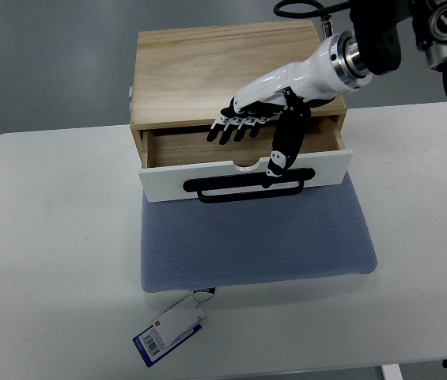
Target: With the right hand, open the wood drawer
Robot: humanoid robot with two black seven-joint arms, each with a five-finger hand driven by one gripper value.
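A light wood drawer box (207, 71) stands on a blue-grey cushion at the back of the white table. Its drawer (243, 176) has a white front with a black handle (247, 188) and is pulled partway out, so the wooden inside shows. My right hand (251, 134) reaches in from the upper right and hovers over the drawer's opening. Its fingers (235, 127) are spread and point left, and the black thumb (285, 146) hangs down to the black handle. It holds nothing.
The blue-grey cushion (255, 237) lies under the box and reaches toward the near edge. A blue and white tag (168, 331) hangs from its front left corner onto the white table (49, 253). Grey floor surrounds the table.
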